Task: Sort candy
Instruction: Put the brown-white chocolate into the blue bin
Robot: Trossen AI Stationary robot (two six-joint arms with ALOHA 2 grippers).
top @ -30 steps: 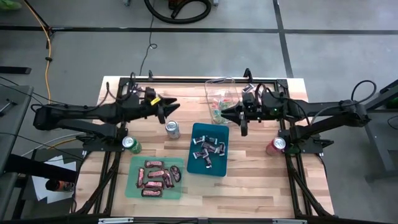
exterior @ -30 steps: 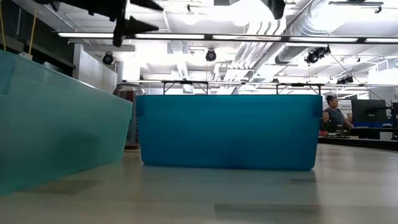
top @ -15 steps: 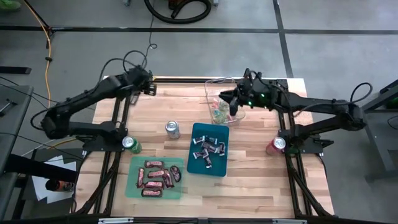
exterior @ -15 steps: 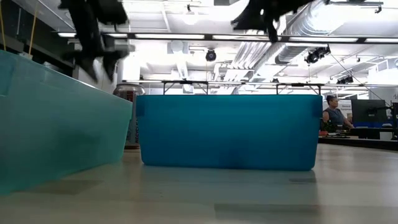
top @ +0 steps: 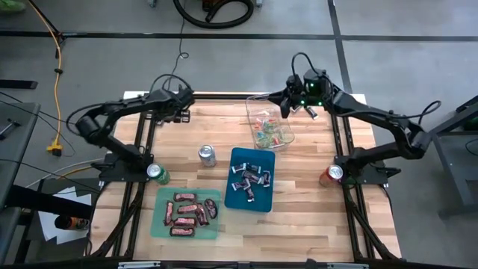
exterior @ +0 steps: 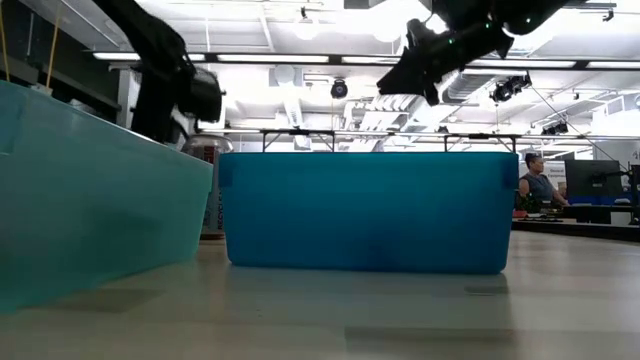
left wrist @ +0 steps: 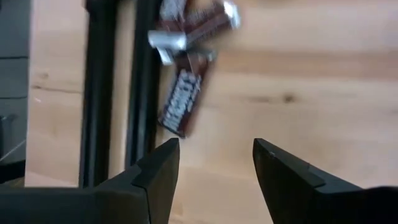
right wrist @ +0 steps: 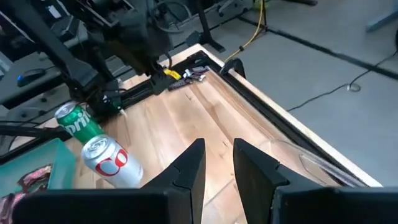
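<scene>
Three dark brown wrapped candy bars (left wrist: 183, 99) lie on the wood at the table's far left corner, beside a black frame rail (left wrist: 99, 93). My left gripper (left wrist: 214, 168) hangs open just above them, pointing steeply down (top: 181, 113). My right gripper (right wrist: 217, 165) hovers above a clear container (top: 270, 123) of small bright candy at the far middle (top: 287, 104). Its fingers stand a narrow gap apart with nothing between them. Dark, silver-ended candy lies in a blue tray (top: 250, 179), and red-brown bars lie in a teal tray (top: 187, 213).
A silver can (top: 207, 155) stands left of the blue tray, a green can (top: 157, 173) at the left edge and a red can (top: 331, 175) at the right edge. Bare wood lies in the near right part. A person (exterior: 540, 185) sits far behind the table.
My left gripper has swung from the table's middle toward the far left corner, sunk and tipped steeply downward. My right gripper has moved from above the blue tray's far end toward the table's far edge, over the clear container. The trays, cans and candy have stayed put.
</scene>
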